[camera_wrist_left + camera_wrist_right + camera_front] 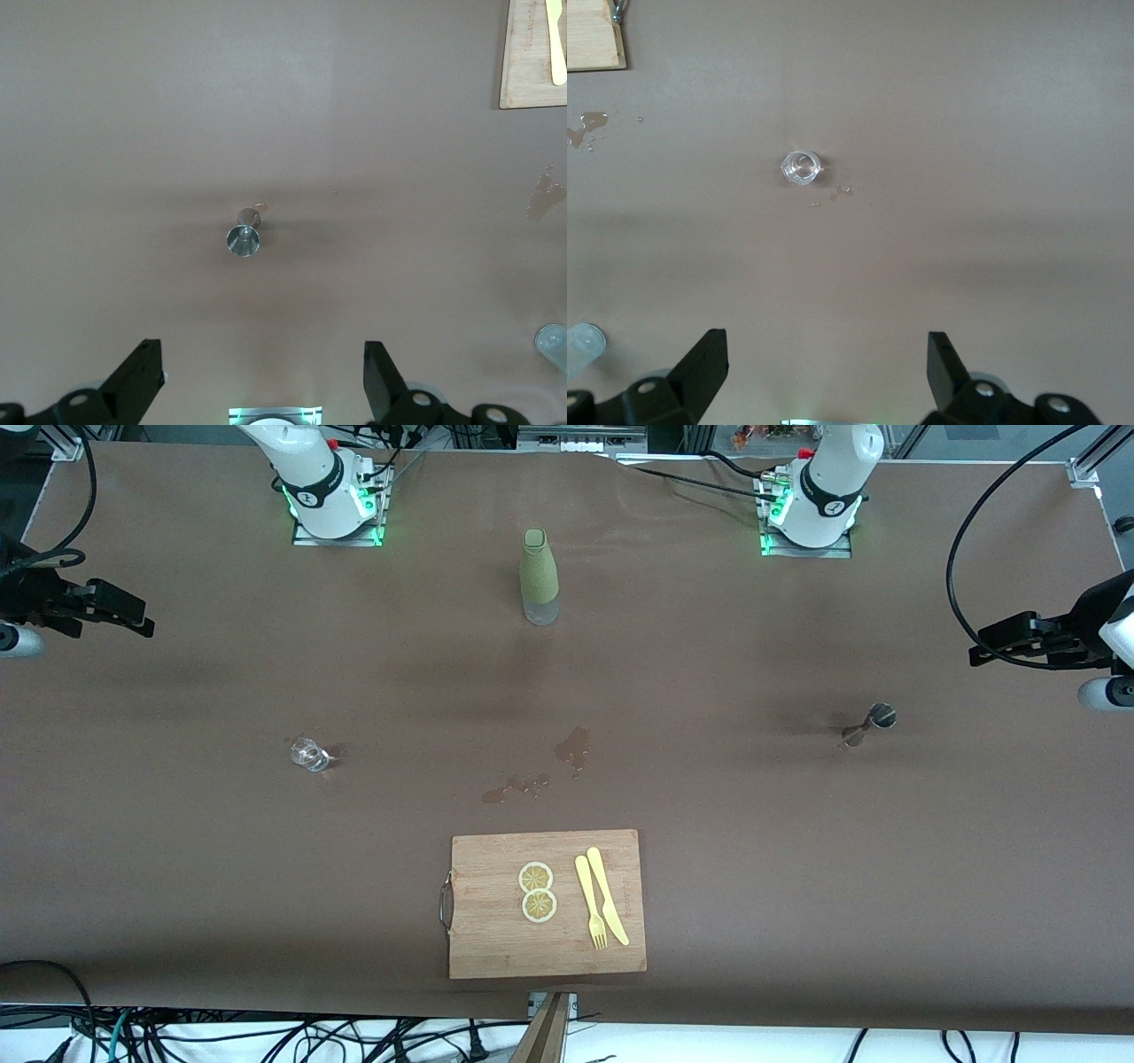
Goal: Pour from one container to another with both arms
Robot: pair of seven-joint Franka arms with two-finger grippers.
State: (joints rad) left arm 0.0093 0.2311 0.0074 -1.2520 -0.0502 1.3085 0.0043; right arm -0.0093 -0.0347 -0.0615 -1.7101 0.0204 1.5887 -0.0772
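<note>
hovering open, left claw (261,381) above jigger (243,237)

Counter (797,868): covered edge to edge in a matt brown sheet, lying flat with faint creases near the robots' bases. Wet patches (571,748) mark the sheet near its middle, with a smaller group (514,786) just nearer the front camera. Lighting: even and diffuse from overhead, soft broad shadows only. Floor (753,1045): pale, seen as a strip below the counter's near edge, strewn with loose black cables (292,1041). Aluminium framing (1085,469) stands at the counter's corners by the bases. Walls and windows: not in view
</note>
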